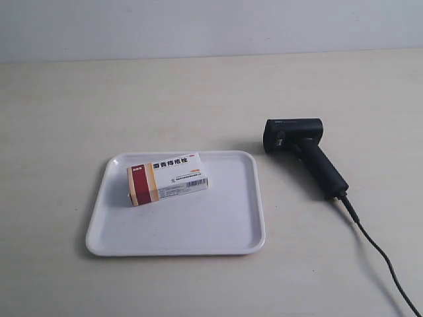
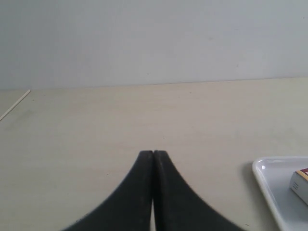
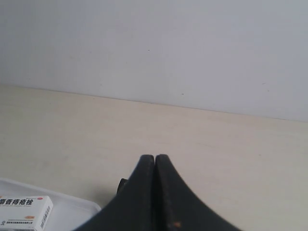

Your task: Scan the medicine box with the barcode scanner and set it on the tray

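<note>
Box (image 1: 167,178) lying flat on tray (image 1: 231,224), upper left part. Scanner (image 1: 305,150) on table beside tray, apart. Left gripper (image 2: 153,153), right gripper (image 3: 155,157): jaws closed, empty. Box likely light, crushable carton; best gripped across long sides.

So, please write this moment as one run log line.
medicine box: on tray | barcode scanner: on table, untouched | left end effector: shut, empty | right end effector: shut, empty

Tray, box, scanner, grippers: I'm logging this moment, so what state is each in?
tray: flat on table, holding the box.
medicine box: closed, lying on tray.
barcode scanner: on its side on table beside tray, unheld.
left gripper: shut, empty.
right gripper: shut, empty.
</note>
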Action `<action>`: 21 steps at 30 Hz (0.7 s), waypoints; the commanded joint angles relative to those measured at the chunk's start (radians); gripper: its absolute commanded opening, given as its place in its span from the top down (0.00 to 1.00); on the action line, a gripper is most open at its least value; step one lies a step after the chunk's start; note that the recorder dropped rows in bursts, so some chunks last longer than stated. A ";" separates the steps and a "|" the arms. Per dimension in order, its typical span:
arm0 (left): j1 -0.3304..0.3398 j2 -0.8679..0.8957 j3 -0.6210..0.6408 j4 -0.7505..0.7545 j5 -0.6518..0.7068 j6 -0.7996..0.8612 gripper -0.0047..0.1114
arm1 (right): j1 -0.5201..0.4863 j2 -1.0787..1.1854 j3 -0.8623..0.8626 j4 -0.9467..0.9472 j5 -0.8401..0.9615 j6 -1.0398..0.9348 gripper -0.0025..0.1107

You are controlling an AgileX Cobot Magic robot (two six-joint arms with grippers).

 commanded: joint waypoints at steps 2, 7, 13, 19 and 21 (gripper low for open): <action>0.000 -0.006 0.000 -0.004 0.000 -0.004 0.95 | -0.003 -0.007 0.004 0.000 -0.011 0.000 0.98; 0.000 -0.006 0.000 -0.004 0.000 -0.004 0.95 | -0.003 -0.012 0.004 0.000 -0.015 0.000 0.98; 0.000 -0.006 0.000 -0.004 0.000 -0.002 0.95 | -0.003 -0.133 0.165 -0.017 0.047 0.167 0.98; 0.000 -0.006 0.000 -0.004 0.000 -0.002 0.95 | -0.003 -0.361 0.407 -0.018 -0.054 0.174 0.98; 0.000 -0.006 0.000 -0.004 0.000 -0.002 0.95 | -0.003 -0.431 0.447 -0.018 -0.046 0.176 0.98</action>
